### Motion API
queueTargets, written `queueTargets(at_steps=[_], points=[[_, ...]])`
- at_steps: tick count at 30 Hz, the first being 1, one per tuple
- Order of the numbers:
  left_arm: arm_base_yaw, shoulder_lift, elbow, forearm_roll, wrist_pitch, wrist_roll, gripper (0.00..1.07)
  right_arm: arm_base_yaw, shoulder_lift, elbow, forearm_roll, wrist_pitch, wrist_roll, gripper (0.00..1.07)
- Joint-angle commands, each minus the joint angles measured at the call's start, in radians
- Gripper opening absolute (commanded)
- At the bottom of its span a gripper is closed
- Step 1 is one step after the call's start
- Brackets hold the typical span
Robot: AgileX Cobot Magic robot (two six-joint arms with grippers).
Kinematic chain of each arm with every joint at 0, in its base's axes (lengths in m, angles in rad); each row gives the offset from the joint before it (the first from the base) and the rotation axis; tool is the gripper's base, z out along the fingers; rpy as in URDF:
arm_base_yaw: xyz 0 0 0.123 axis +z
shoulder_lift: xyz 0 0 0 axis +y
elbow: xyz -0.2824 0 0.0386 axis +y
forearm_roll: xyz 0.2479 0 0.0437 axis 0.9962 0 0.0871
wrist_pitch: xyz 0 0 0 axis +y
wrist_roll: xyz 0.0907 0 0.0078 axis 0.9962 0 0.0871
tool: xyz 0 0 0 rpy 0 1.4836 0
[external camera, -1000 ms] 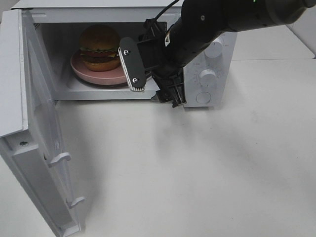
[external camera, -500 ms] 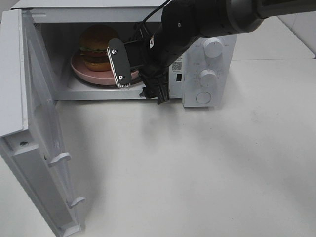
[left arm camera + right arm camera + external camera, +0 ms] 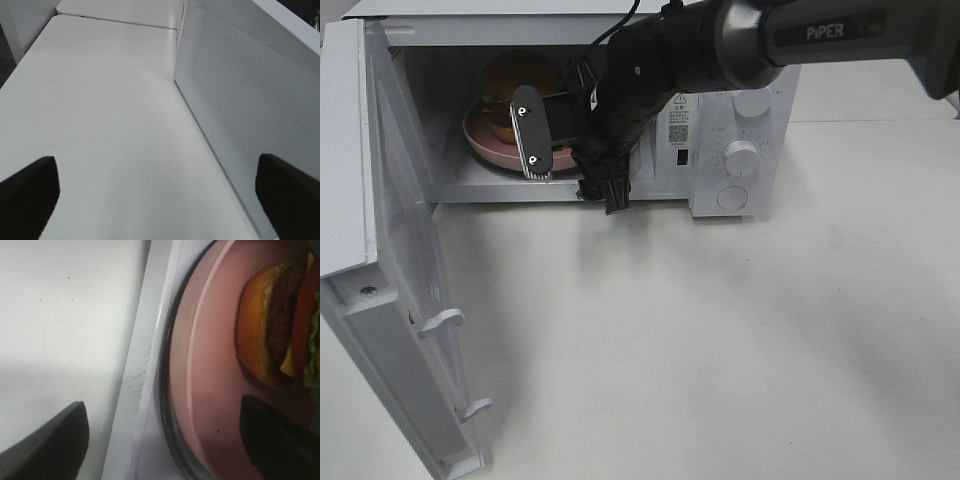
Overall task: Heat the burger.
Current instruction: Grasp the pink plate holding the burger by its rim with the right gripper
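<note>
burger (image 3: pixel 510 80) on plate (image 3: pixel 485 150) | plate in microwave (image 3: pixel 720 120) | door (image 3: pixel 405 290) left

white table (image 3: pixel 720 340), white microwave (image 3: pixel 740 160) standing at its far edge, door (image 3: pixel 405 290) swung open toward the left, rest of tabletop bare white

High cam looks steeply down at the open microwave (image 3: pixel 740 150) front and white surface (image 3: pixel 720 350). Left wrist cam sits well above the table, beside a grey perforated panel (image 3: pixel 250 115), facing along the surface. Right wrist cam very close, just ahead of the claw: pink plate (image 3: pixel 210 370) and burger (image 3: pixel 275 325), both shared with the high view.
</note>
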Motion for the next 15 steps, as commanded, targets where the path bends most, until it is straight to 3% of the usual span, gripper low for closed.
queueTargets(at_steps=[1,15], points=[[0.003,-0.004,0.003,-0.008,0.000,-0.004,1.00,0.005,0.038,-0.052,-0.007,0.026,0.016,0.81],[0.003,-0.004,0.003,-0.008,0.000,-0.004,1.00,0.002,0.150,-0.208,-0.007,0.037,0.055,0.80]])
